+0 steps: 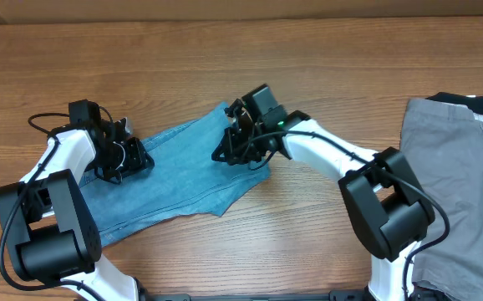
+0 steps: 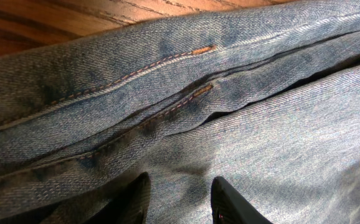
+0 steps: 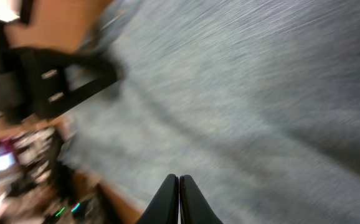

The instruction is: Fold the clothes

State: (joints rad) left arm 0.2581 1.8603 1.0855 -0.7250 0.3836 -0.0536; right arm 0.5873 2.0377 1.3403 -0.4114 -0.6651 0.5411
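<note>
The light blue denim jeans [image 1: 183, 171] lie folded on the wooden table, left of centre. My left gripper [image 1: 131, 159] is over their left end. In the left wrist view its fingers [image 2: 180, 202] are apart, pressed low on the denim [image 2: 242, 124], near a seam with orange stitching. My right gripper [image 1: 231, 150] is over the middle of the jeans' right part. In the right wrist view its fingers [image 3: 179, 199] are closed together above blurred denim [image 3: 242, 93], with nothing visible between them.
A grey garment [image 1: 459, 184] lies at the right edge of the table, with a dark item [image 1: 463, 98] at its top. Bare wooden table [image 1: 308, 50] runs along the back and between the two garments.
</note>
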